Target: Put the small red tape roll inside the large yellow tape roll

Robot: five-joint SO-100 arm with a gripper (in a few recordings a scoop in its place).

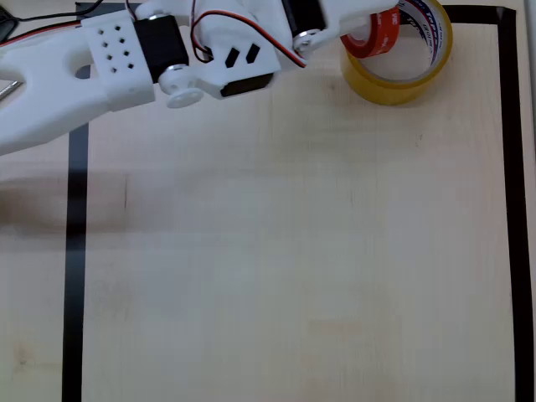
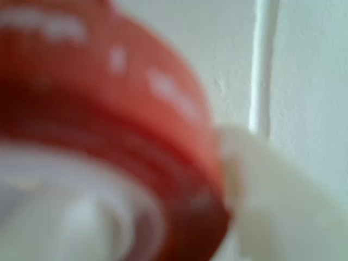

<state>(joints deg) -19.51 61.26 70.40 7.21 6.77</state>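
In the overhead view the white arm (image 1: 167, 50) reaches in from the left along the top edge of the pale wooden worktop (image 1: 293, 251), which is bordered by black tape lines (image 1: 75, 276). The large yellow tape roll (image 1: 402, 79) lies flat near the top right corner, its printed white core facing up. The small red tape roll (image 1: 377, 38) sits at the arm's tip, over the left part of the yellow roll's opening and overlapping its rim; whether it rests on the rim or hangs above it cannot be told. The claw (image 1: 356, 29) is mostly cut off by the top edge here, so the fingers themselves are hard to make out.

The wrist view, badly blurred, brings the red roll (image 2: 109, 136) close, with its whitish core at lower left. A pale finger (image 2: 266, 190) presses against the roll's right side, so the claw appears closed on the red roll. Behind it stands a light wall with a vertical white strip (image 2: 263, 65).
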